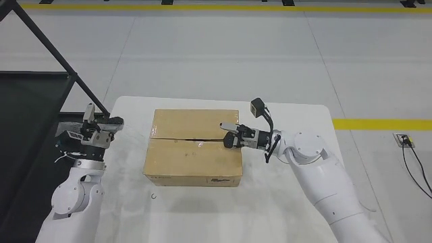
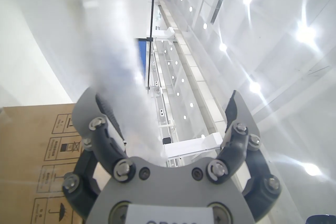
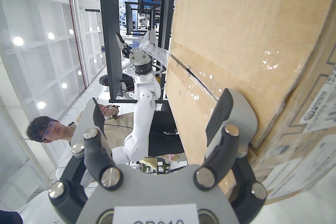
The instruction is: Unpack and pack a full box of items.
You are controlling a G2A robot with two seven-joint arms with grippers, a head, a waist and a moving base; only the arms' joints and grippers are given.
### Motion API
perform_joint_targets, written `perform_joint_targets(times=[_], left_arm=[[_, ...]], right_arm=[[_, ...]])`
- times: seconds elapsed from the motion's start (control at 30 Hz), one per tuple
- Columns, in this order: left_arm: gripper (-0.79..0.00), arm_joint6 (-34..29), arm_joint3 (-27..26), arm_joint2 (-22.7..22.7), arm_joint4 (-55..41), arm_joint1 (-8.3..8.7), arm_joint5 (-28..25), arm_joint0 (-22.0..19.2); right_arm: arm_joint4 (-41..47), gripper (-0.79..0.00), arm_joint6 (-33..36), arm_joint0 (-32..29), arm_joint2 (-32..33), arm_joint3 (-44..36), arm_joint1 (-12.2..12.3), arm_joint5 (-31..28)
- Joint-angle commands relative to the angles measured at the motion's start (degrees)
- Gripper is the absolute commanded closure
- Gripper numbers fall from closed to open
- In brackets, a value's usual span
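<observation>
A closed brown cardboard box (image 1: 194, 147) stands in the middle of the white table (image 1: 297, 202). A seam (image 1: 192, 138) runs between its two top flaps. My right gripper (image 1: 229, 137) is open at the box's right end, level with the seam. In the right wrist view one finger (image 3: 223, 114) rests on the box (image 3: 249, 25) top, the other is up in the air above it. My left gripper (image 1: 101, 124) is open, held off the box's left side. A crumpled strip of clear tape (image 3: 155, 50) clings to one of its fingers (image 2: 105, 109).
A black metal rack (image 1: 40, 61) stands just left of the table, close behind the left arm. A tiny loose scrap (image 1: 154, 196) lies on the table in front of the box. Bare tabletop lies to the right of and in front of the box.
</observation>
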Motion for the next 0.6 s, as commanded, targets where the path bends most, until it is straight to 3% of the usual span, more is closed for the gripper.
perform_joint_targets(times=[0.0,0.57], left_arm=[[-0.785,-0.01,-0.40,-0.29,0.19,0.00,0.09,-0.05],[-0.785,2.50,-10.80,-0.88,7.31,-0.17,-0.71,2.79]], right_arm=[[0.00,-0.785,0.00,0.00,0.00,0.00,0.00,0.00],[-0.01,-0.785,-0.72,-0.43,0.00,-0.37,0.00,0.08]])
